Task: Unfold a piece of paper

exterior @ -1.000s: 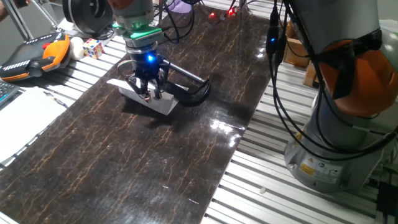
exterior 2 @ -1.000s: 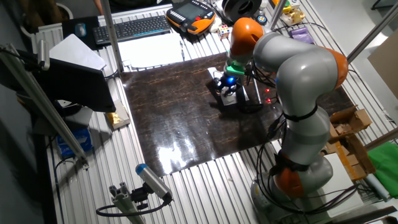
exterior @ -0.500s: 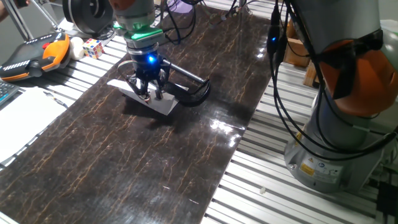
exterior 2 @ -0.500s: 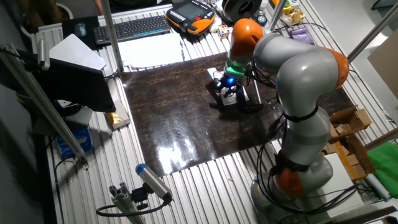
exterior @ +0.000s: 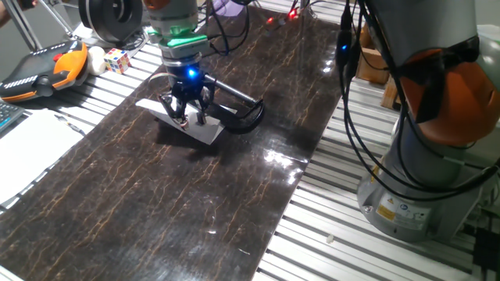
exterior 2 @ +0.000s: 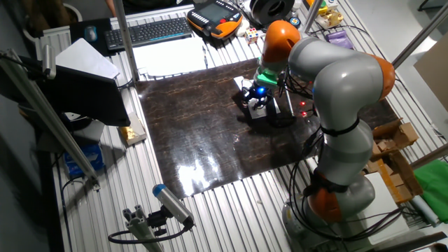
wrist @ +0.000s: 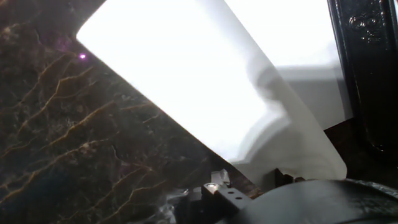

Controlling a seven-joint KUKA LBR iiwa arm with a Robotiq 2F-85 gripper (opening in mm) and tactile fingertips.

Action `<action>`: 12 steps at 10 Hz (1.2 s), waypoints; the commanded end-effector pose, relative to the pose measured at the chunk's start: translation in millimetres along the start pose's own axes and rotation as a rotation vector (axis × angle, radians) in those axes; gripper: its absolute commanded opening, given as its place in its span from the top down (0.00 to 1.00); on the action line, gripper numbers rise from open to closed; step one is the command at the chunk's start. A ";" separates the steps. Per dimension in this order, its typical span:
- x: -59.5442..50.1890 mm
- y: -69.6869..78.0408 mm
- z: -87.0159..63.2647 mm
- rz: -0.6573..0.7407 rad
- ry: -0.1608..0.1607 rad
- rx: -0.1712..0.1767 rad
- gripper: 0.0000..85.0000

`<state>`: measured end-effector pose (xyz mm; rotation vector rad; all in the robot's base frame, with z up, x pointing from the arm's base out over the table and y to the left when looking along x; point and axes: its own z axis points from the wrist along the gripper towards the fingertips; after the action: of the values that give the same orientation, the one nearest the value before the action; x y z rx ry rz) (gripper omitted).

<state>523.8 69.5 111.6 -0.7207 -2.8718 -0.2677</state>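
Observation:
The piece of paper (exterior: 205, 131) is a white folded sheet on the dark marbled mat (exterior: 156, 203). It also shows in the other fixed view (exterior 2: 242, 85). My gripper (exterior: 186, 119) stands straight down over it, blue light lit, with its fingers partly open at the upper flap. In the other fixed view the gripper (exterior 2: 257, 103) hides most of the sheet. In the hand view the flap (wrist: 186, 74) is raised and curls toward the fingers (wrist: 214, 188) at the bottom edge, with the lower layer flat behind it.
A black curved tool (exterior: 248, 115) lies right beside the paper. An orange device (exterior: 48, 65) and a Rubik's cube (exterior: 117, 59) sit at the back left. A keyboard (exterior 2: 147, 31) and a larger white sheet (exterior 2: 168, 56) lie beyond the mat. The arm's base (exterior: 422, 187) stands at the right.
My gripper has hardly moved, and the flap's edge is still raised. The rest of the paper stays on the mat.

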 end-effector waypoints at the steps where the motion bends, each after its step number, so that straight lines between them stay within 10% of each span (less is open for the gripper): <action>1: 0.7 -0.6 -1.1 -0.002 -0.002 0.002 0.48; 12: 12.1 -7.4 -10.6 0.004 0.000 -0.011 0.48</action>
<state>511.0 66.1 123.3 -0.7311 -2.8699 -0.2851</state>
